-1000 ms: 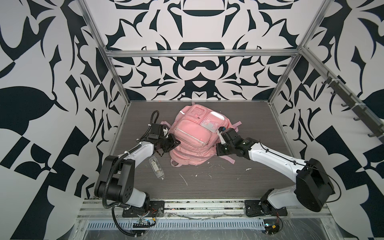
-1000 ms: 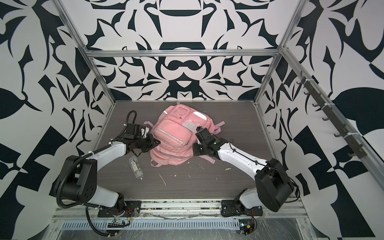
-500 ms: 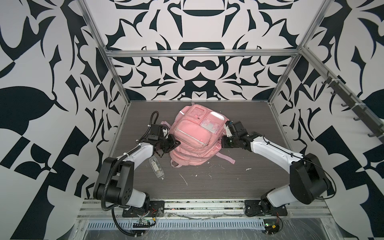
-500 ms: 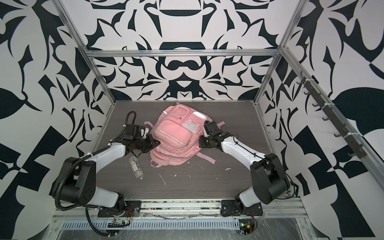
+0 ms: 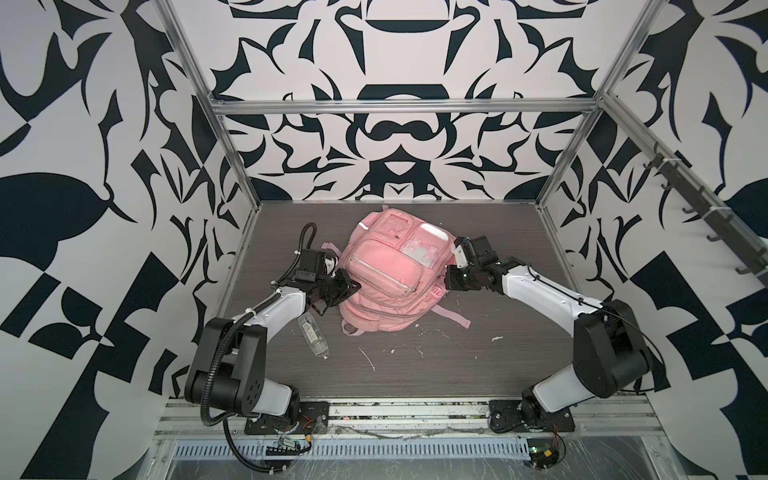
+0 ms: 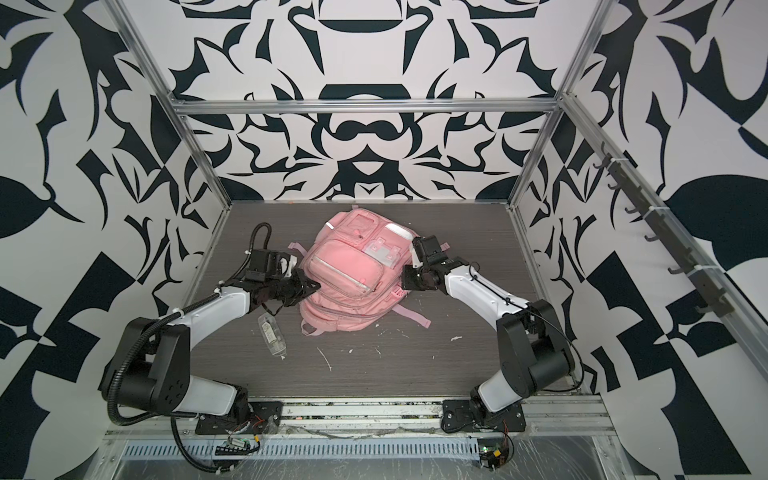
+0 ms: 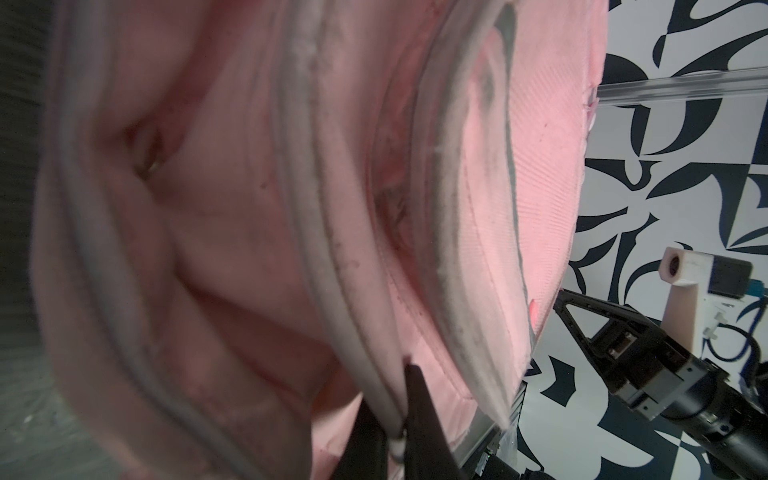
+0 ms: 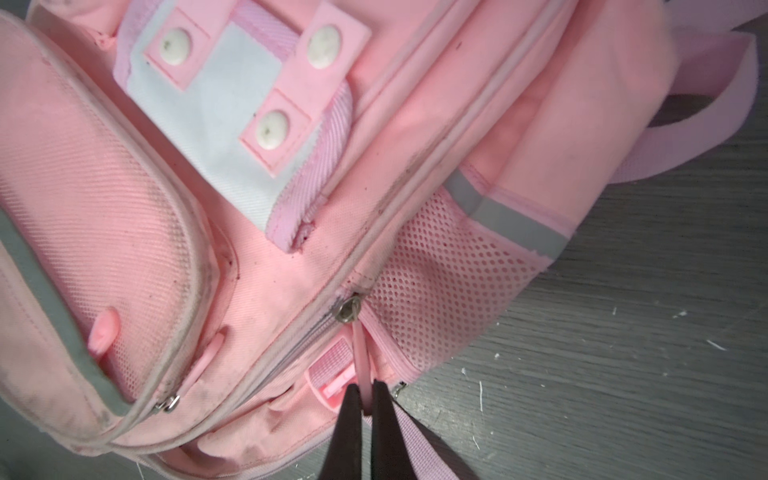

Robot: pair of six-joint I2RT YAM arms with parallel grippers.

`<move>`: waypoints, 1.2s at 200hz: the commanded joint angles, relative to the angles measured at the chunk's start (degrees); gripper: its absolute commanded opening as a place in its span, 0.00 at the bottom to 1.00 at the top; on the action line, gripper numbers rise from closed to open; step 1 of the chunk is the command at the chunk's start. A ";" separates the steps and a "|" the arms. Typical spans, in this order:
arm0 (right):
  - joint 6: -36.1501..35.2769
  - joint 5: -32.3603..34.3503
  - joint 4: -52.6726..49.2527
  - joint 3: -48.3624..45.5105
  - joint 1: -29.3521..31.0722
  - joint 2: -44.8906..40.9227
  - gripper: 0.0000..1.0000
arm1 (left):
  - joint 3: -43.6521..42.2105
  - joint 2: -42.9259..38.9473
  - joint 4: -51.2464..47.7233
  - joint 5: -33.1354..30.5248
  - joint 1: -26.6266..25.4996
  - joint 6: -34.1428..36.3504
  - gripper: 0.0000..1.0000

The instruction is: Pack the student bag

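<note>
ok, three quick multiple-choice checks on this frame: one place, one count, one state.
1. Where is the clear bottle? A on the table beside the student bag; B on top of it; C in a gripper.
2. How many white snaps show in the right wrist view? A one; B three; C five.
3. State of the right gripper? A open; B shut on the zipper pull; C shut on the bottle.
A, it lies flat there; B, three sit on the patch; B, it pinches the pink pull.
</note>
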 commanded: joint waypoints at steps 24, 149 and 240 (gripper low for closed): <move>2.59 2.81 -0.09 -1.98 -2.19 -3.76 0.03 | -0.94 -1.31 -1.16 -1.97 1.33 0.43 0.08; 3.10 1.79 -2.81 -3.92 -2.18 -13.03 0.39 | -0.64 -0.47 -0.81 -1.67 1.35 0.36 0.13; 7.48 -12.08 14.71 -9.06 3.03 -13.55 0.57 | -0.91 -0.43 -0.67 -1.54 1.26 0.08 0.17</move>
